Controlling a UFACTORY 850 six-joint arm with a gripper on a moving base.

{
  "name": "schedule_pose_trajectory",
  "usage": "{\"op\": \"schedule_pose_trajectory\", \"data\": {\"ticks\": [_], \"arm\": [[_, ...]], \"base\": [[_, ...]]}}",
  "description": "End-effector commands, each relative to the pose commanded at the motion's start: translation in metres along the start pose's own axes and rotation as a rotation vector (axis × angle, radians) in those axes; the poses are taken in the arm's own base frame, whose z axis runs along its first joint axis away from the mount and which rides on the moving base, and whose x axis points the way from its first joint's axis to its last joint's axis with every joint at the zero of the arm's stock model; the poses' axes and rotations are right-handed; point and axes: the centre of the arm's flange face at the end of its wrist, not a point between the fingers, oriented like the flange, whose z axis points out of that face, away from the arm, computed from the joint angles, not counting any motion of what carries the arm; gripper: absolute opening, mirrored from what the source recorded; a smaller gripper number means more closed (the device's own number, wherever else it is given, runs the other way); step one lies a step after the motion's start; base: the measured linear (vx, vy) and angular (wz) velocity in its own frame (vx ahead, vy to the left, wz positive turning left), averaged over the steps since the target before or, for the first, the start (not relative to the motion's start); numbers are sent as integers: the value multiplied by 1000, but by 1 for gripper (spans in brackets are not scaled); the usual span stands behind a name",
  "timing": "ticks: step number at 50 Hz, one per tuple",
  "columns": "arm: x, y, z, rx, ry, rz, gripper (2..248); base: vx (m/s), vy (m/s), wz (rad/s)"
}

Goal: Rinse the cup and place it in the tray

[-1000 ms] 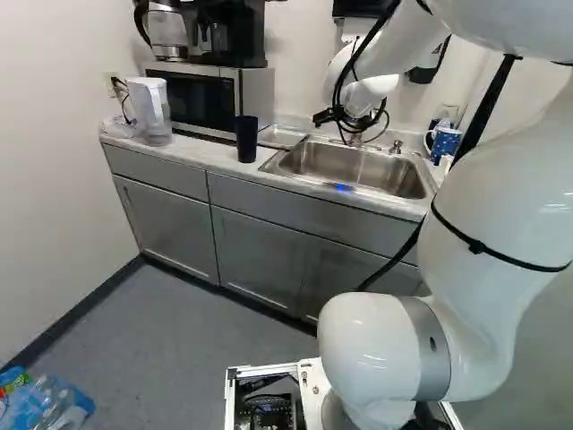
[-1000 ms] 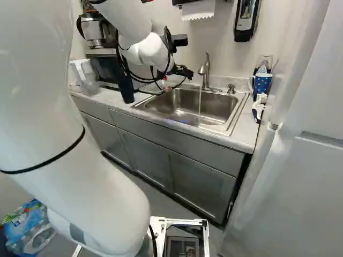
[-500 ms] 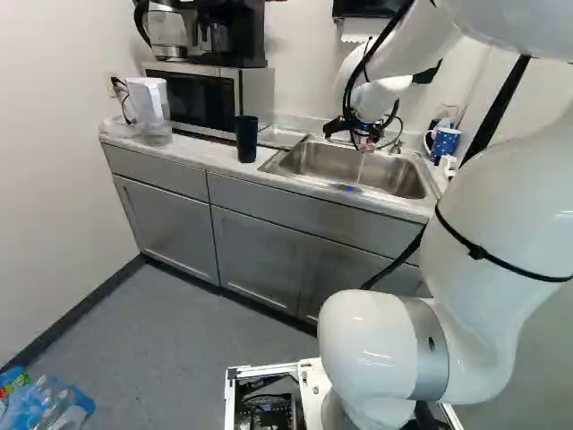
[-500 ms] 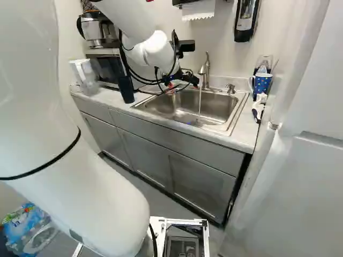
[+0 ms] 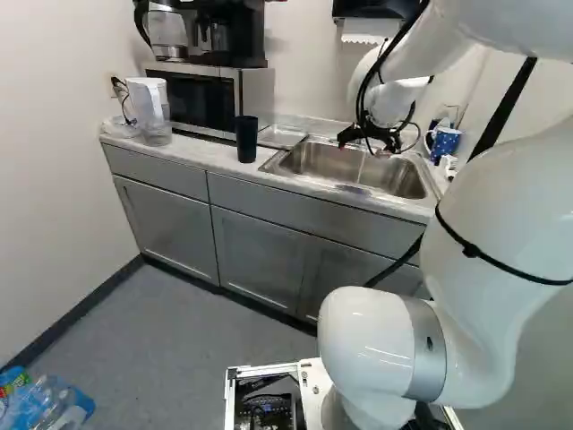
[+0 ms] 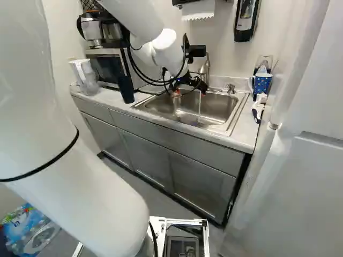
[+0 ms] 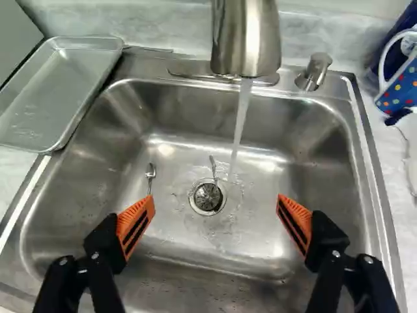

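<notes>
Above the sink basin, my gripper [image 6: 188, 90] hangs from the arm. In the wrist view the gripper [image 7: 215, 218] is open, its orange pads wide apart and nothing between them. A dark, tall cup [image 5: 246, 139] stands upright on the counter [image 5: 208, 154], between the microwave and the sink. The cup [image 6: 126, 90] is clear of the gripper. The shallow metal tray [image 7: 58, 94] lies beside the basin, over the sink's edge on the microwave side. From the faucet [image 7: 246, 39] a stream of water [image 7: 241, 120] falls near the drain [image 7: 208, 197].
Two small spoon-like utensils, one a spoon [image 7: 150, 171], lie in the sink [image 7: 182, 248]. A blue dotted mug [image 6: 261, 83] stands past the sink, near a soap pump [image 6: 230, 89]. A white pitcher [image 5: 149, 110] and microwave [image 5: 206, 97] are at the counter's other end.
The arm has moved rightward in both base views, bringing the gripper further over the sink. Its fingers have stayed open. The base, cup and tray have not moved.
</notes>
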Motion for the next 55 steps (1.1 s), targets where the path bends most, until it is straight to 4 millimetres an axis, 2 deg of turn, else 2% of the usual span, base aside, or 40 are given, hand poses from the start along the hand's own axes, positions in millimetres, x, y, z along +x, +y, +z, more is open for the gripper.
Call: {"op": "schedule_pose_trajectory", "data": {"ticks": [8, 29, 55], "arm": [[1, 11, 1, -16, 0, 17, 247], [0, 10, 0, -14, 0, 14, 247], [-8, -26, -7, 38, 1, -40, 247]], "base": [[0, 0, 0], [0, 0, 0], [0, 0, 0]]}}
